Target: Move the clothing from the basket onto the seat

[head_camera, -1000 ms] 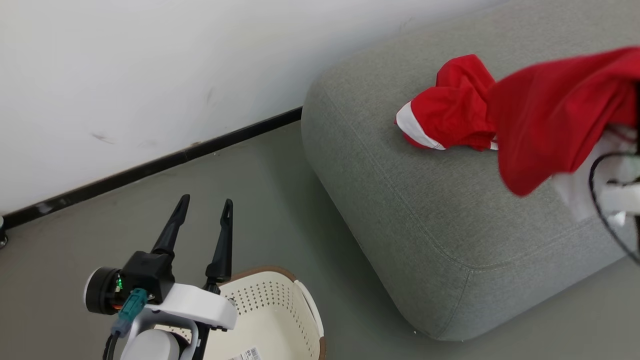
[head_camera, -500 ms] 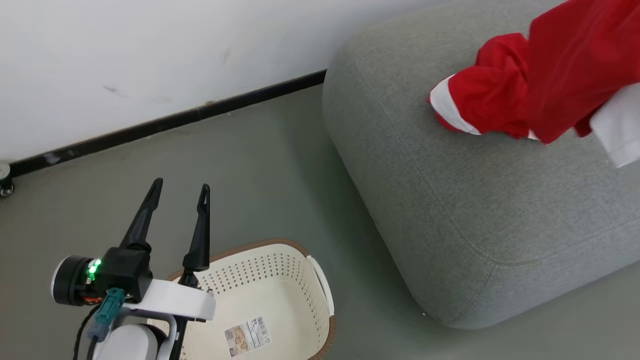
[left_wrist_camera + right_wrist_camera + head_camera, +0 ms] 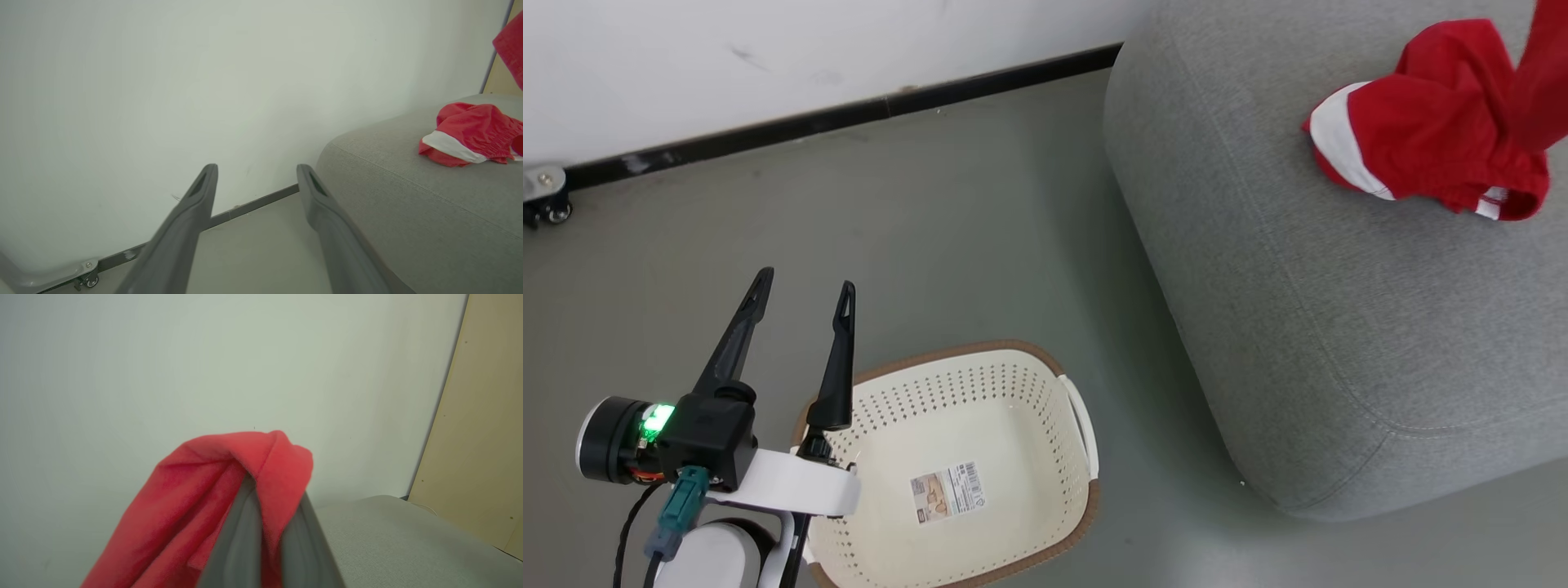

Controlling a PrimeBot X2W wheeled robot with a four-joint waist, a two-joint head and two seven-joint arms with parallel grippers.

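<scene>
left pincer [image 3: 805, 280] spread, beside the basket [image 3: 964, 353] on the floor [image 3: 980, 212]. right pincer [image 3: 274, 498] pressed together, pinching a red garment [image 3: 204, 498] above the seat [image 3: 1298, 327]. second red garment [image 3: 1421, 147] lies crumpled on the seat.

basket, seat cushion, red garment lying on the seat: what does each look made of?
The basket looks like moulded plastic: cream, smooth, slight sheen, rows of holes, brown rim. The seat looks like woven upholstery: light grey, matt, visible weave, stitched seam. The red garment looks like thin soft cloth with a white band: matt, crumpled in folds; fibre unclear.
</scene>
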